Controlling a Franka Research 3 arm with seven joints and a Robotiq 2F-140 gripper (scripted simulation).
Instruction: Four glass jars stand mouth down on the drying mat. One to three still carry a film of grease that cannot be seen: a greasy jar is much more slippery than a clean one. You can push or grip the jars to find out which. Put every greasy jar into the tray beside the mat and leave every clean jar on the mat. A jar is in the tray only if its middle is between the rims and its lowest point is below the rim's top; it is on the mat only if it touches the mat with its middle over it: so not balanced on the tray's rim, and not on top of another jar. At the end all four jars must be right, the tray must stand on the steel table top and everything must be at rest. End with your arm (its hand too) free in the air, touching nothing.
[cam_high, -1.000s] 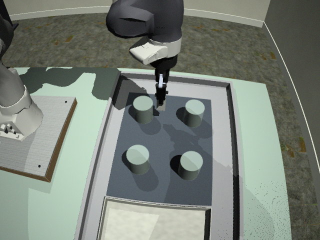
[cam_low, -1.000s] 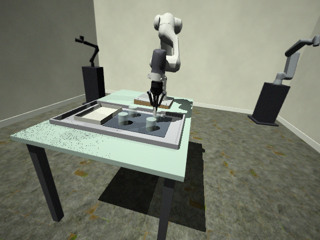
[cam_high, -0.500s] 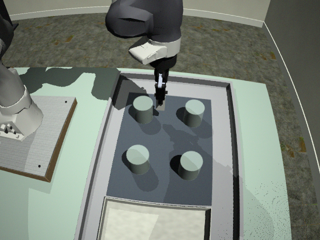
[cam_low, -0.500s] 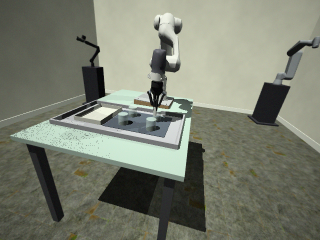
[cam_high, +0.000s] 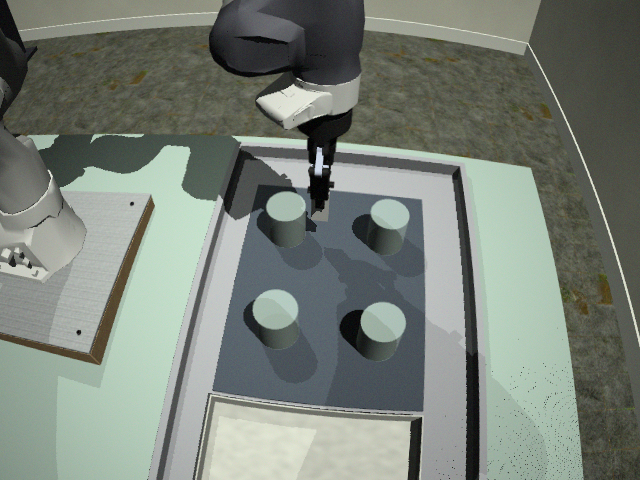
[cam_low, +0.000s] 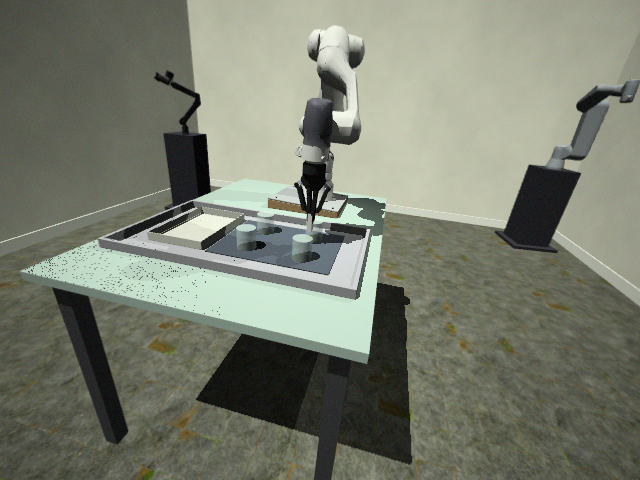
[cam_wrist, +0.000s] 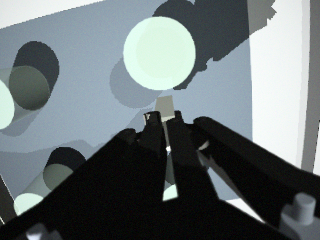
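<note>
Four glass jars stand mouth down on the dark drying mat (cam_high: 330, 279) (cam_low: 279, 253) (cam_wrist: 90, 60). In the top view they are at back left (cam_high: 285, 217) (cam_wrist: 159, 52), back right (cam_high: 388, 224) (cam_low: 302, 246), front left (cam_high: 276, 317) (cam_low: 266, 222) and front right (cam_high: 381, 330) (cam_low: 247, 236). My gripper (cam_high: 320, 209) (cam_low: 310, 227) (cam_wrist: 166, 108) is shut on a small pale piece. It hangs low over the mat, just to the right of the back left jar; I cannot tell whether it touches it. The pale tray (cam_high: 209, 434) (cam_low: 170, 238) beside the mat holds no jar.
The mat and the tray lie on a grey steel table top (cam_high: 449, 258) (cam_low: 289, 281) with a raised rim. The robot's base plate (cam_high: 93, 268) (cam_low: 289, 205) stands on the pale green table (cam_high: 516, 289) beside it. Two stands with robot arms are on the floor.
</note>
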